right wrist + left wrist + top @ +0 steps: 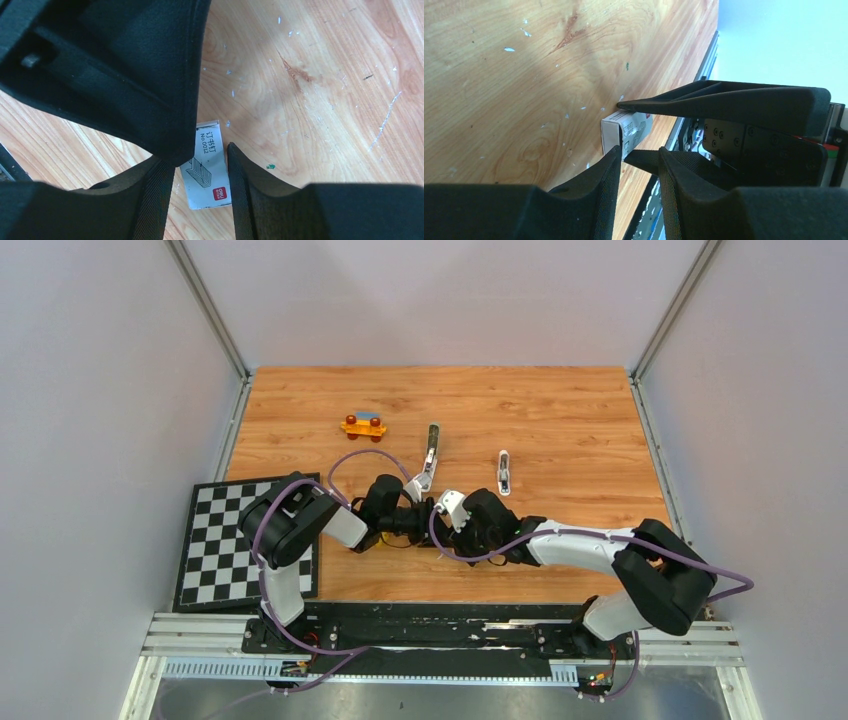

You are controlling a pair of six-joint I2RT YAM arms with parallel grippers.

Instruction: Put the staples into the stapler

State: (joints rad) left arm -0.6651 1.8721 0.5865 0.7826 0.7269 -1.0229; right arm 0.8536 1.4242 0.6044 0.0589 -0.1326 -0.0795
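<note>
Wooden tabletop (560, 410) bearing a flat-lying stapler (432, 445) just beyond both arms. Nearer, clamping a small white staple box (207, 165) between the right fingers (250, 200); touching its edge with narrowly parted left fingers (594, 195). Cannot see the staples themselves.

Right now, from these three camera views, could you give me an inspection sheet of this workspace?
Surface: wooden table, small white flecks and scratches.
Job's things: no loose staples seen; small white box with red print; long stapler-like piece and shorter piece lie farther back.
Clutter: orange toy car; checkerboard at left edge.
Grippers: right gripper closed on the box; left gripper open, one fingertip at the box.
Cables: purple cables loop along both arms.
Surroundings: pale walls; metal rail at near edge.
</note>
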